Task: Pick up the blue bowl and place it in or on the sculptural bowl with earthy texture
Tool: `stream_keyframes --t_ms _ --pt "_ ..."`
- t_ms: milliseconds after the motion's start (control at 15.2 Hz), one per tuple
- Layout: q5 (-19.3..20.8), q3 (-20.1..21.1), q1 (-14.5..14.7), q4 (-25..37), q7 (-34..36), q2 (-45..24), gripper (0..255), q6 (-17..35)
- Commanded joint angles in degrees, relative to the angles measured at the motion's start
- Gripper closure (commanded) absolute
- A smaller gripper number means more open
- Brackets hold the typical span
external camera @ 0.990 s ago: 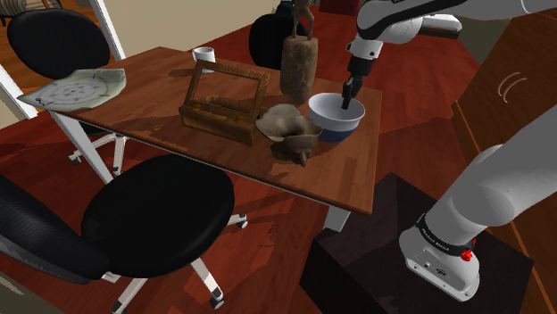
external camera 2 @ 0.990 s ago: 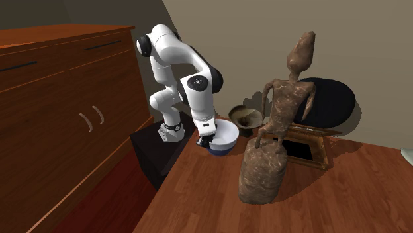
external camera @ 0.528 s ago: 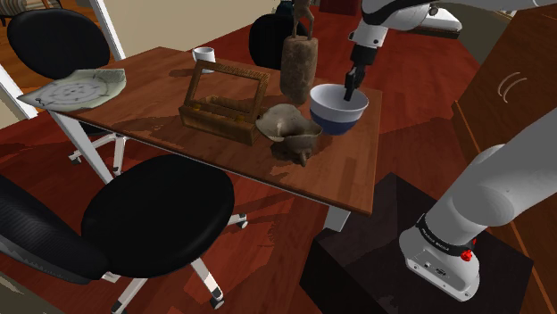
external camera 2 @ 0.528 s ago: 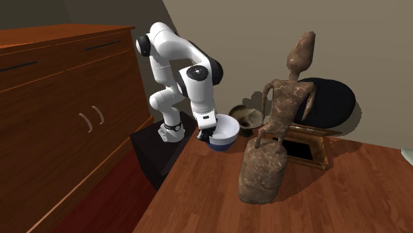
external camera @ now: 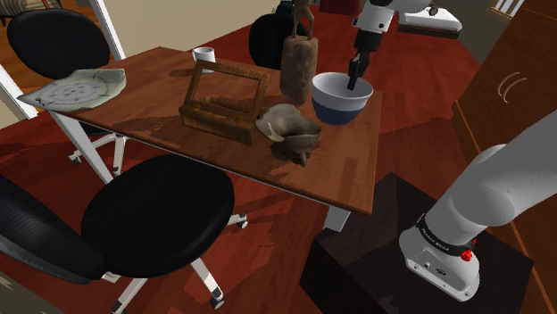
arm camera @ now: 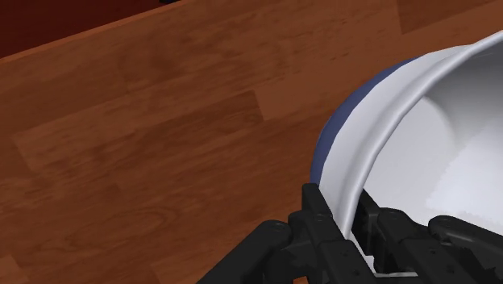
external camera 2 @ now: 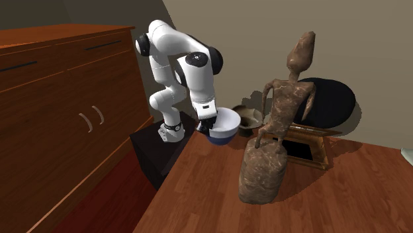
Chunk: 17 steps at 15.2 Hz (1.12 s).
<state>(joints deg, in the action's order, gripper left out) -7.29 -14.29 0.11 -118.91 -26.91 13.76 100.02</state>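
Observation:
The blue bowl, white inside with a blue outer wall, hangs lifted above the wooden table. My gripper is shut on its rim, one finger inside and one outside. In the second exterior view the bowl hangs under the gripper above the table's corner. In the wrist view the fingers clasp the bowl's white rim. The sculptural bowl, a rough brown-grey shell-like piece, stands on the table just to the shoulder view's left of the lifted bowl, and shows behind it in the second exterior view.
A tall brown figure statue stands just behind the two bowls. A wooden caddy, a small cup and a pale plate lie further left. Black office chairs ring the table; a wooden cabinet flanks the arm.
The gripper has risen with the blue bowl in it, lifting the bowl off the table. Everything else stays put.

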Motion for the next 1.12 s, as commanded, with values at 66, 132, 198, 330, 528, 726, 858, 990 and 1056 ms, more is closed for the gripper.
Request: stream_keyframes --t_ms 66,132,198,330,528,726,858,990,1056 --pt "0.01 0.03 0.04 2.51 0.38 -0.03 255 -2.42" --pt "0.02 0.04 0.06 3.26 0.50 -0.02 255 -3.18" --pt "0.03 0.05 0.07 4.03 0.61 -0.03 255 -3.94" --pt "0.03 0.06 0.09 5.61 0.83 -0.07 255 -5.45" --pt "0.01 0.06 0.13 8.07 1.15 -0.23 255 -7.74" --pt "-0.05 0.04 0.17 10.65 1.44 -0.50 255 -10.03" --pt "-0.10 0.01 0.20 12.45 1.63 -0.75 255 -11.57" --pt "-0.18 -0.02 0.23 14.31 1.81 -1.06 255 -13.13" --pt "-0.22 -0.04 0.24 15.26 1.90 -1.23 255 -13.91"
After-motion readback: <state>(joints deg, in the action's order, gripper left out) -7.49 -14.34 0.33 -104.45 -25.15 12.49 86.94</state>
